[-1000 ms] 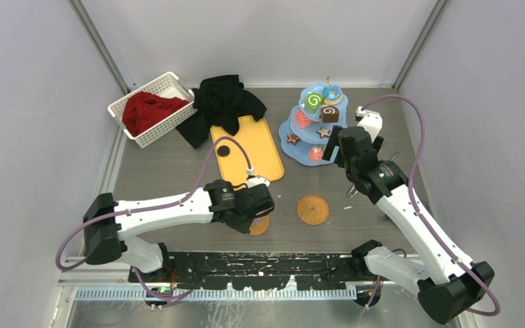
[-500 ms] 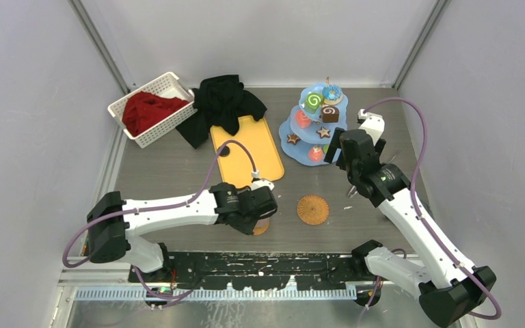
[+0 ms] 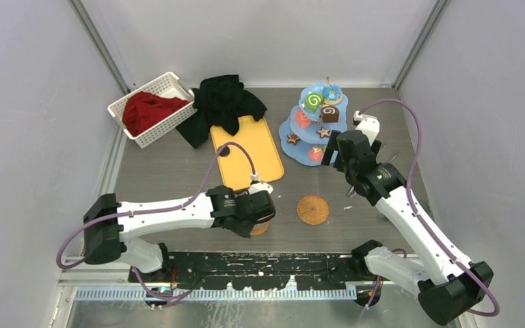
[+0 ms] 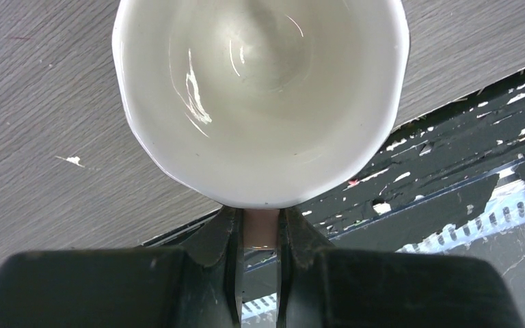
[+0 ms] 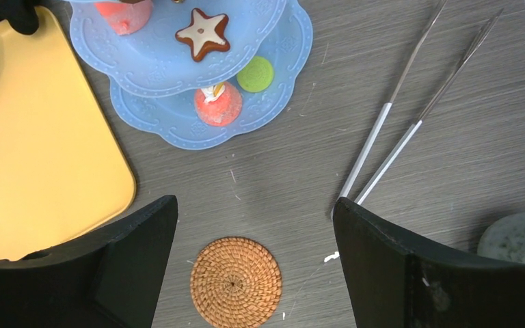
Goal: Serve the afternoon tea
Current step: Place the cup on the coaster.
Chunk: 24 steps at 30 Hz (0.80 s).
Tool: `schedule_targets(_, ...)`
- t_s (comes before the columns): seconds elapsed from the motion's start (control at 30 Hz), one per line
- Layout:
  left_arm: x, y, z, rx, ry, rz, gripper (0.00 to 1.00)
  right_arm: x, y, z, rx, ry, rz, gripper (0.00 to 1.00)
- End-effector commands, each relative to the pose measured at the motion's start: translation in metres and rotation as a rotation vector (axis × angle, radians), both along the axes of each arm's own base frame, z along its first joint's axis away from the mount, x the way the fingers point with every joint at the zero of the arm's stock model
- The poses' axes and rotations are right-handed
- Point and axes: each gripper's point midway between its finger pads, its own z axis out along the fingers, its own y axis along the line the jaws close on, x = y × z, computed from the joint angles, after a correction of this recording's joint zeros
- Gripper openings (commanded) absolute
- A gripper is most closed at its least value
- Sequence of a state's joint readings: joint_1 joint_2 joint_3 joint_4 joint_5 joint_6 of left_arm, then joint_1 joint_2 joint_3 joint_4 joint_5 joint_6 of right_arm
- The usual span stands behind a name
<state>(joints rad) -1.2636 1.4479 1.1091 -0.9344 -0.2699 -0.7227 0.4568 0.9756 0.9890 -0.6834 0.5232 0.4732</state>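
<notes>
My left gripper (image 4: 260, 229) is shut on the pink handle of the cream mug (image 4: 260, 89), whose empty inside faces the wrist camera. In the top view the left gripper (image 3: 253, 210) covers the mug, above a woven coaster (image 3: 260, 227) that shows only partly. The pale-blue three-tier stand (image 3: 294, 130) holds a green swirl roll (image 3: 313, 101), a blue donut (image 3: 332, 92) and a star cookie (image 5: 203, 32). My right gripper (image 5: 253, 205) is open and empty, above the table beside the stand (image 5: 143, 61). The grey mug (image 5: 519, 236) shows at the right wrist view's edge.
A second woven coaster (image 3: 312, 209) lies mid-table. Metal tongs (image 5: 396, 130) lie right of the stand. The orange-yellow tray (image 3: 246, 150) carries a small black disc and a black cloth (image 3: 220, 102) at its far end. A white basket (image 3: 149, 109) with red cloth is back left.
My left gripper, holding the mug, has barely moved. My right gripper has moved slightly down, beside the stand.
</notes>
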Motion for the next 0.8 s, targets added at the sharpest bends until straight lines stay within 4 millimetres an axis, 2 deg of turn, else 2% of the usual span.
schedule_targets(0.0, 0.008, 0.002, 0.018, -0.055, -0.075, -0.007, 0.0, 0.007, 0.007, 0.007, 0.037, -0.044, 0.017, 0.89)
schedule_targets(0.5, -0.001, 0.001, -0.015, -0.029, -0.014, -0.006, 0.0, 0.009, 0.004, 0.005, 0.026, -0.043, 0.002, 0.89)
schedule_targets(0.7, 0.004, 0.007, -0.029, 0.021, -0.035, 0.019, 0.0, 0.01, 0.003, 0.008, 0.031, -0.056, 0.0, 0.89)
schedule_targets(0.77, 0.009, 0.002, -0.03, 0.008, -0.057, 0.022, 0.0, 0.009, 0.003, 0.008, 0.028, -0.053, -0.002, 0.89)
